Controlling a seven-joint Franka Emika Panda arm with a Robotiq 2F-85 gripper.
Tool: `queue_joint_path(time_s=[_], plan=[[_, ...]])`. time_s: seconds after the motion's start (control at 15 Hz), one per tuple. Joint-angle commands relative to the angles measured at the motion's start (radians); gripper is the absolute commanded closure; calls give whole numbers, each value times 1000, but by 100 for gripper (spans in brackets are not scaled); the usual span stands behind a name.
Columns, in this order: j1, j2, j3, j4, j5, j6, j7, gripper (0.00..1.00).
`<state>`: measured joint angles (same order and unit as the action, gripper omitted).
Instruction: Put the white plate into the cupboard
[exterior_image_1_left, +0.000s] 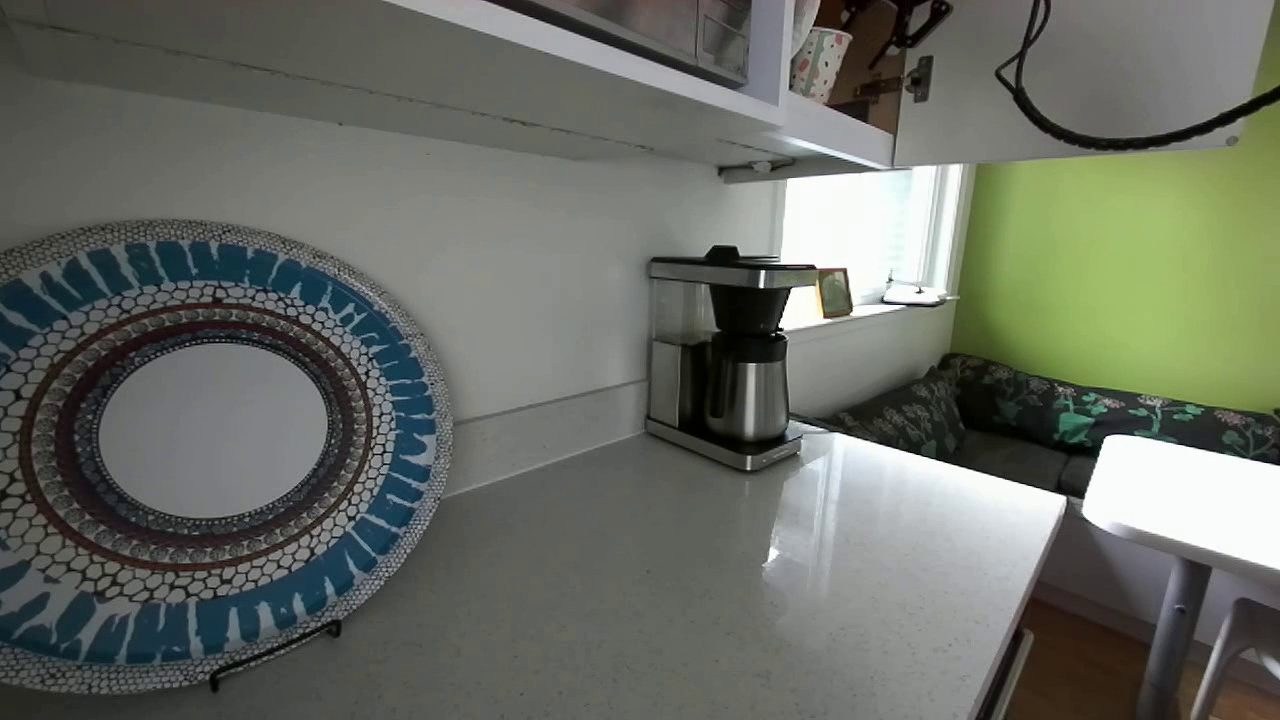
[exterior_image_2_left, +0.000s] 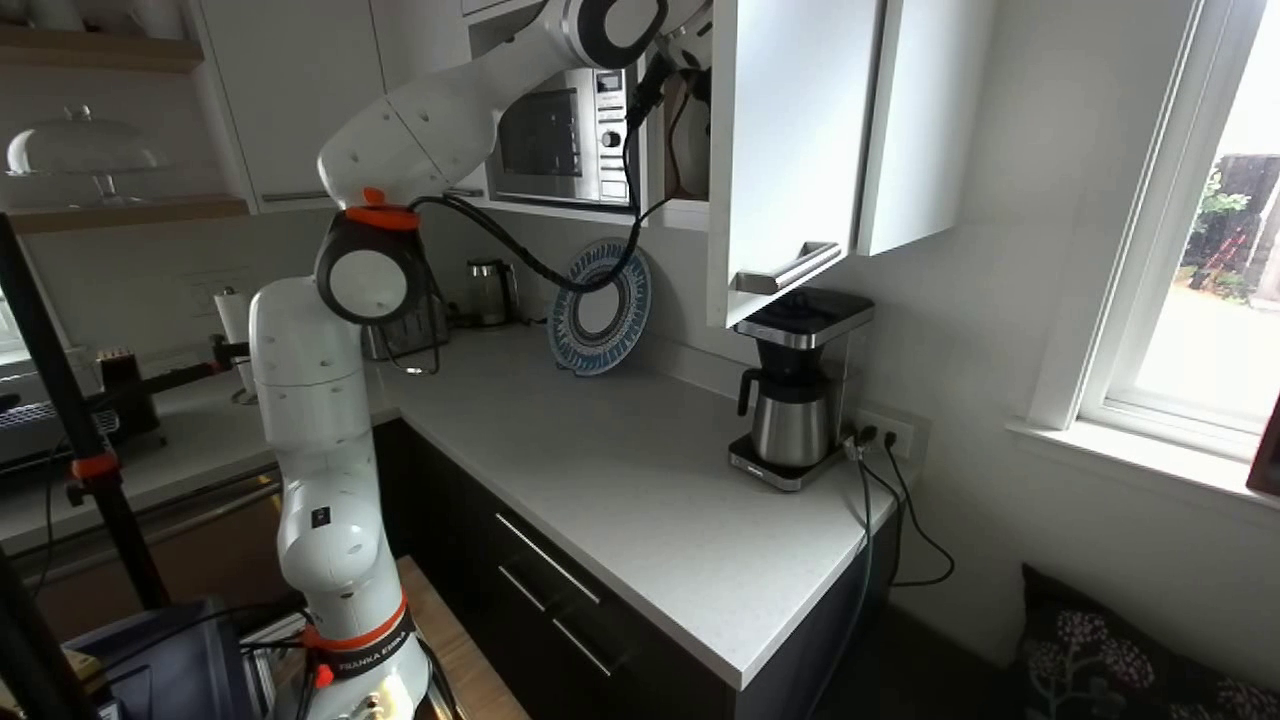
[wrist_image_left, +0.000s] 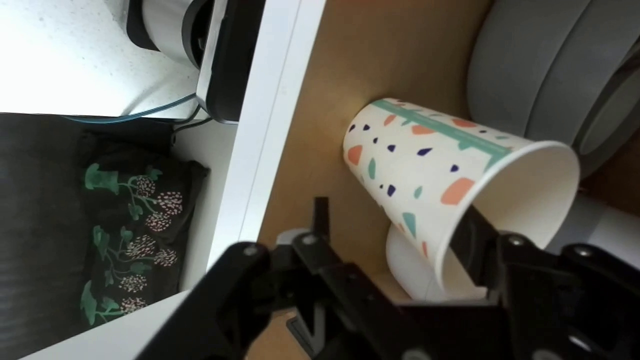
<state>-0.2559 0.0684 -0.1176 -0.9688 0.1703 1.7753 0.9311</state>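
I can't see the white plate — the gripper stands spread, grasping nothing, and pulling back with one finger seemingly inside the paper cup in the cupboard could topple it.

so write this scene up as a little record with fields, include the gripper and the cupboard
cupboard: door open; paper cup and grey dishes inside
gripper: open, inside the cupboard at the paper cup
white plate: cannot be surely picked out in these views
counter: coffee maker on it; patterned platter propped on edge
beyond: green wall, white table
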Motion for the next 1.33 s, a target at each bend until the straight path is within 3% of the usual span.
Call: queue_joint_path(time_s=[0.0, 0.13, 0.6, 1.27], plan=[[-6, 23, -3, 36, 11, -13, 0, 5], [-5, 23, -2, 35, 15, 5, -1, 0], [-5, -15, 0, 29, 13, 34, -71, 0], [3, -256, -3, -73, 30, -94, -477, 0]])
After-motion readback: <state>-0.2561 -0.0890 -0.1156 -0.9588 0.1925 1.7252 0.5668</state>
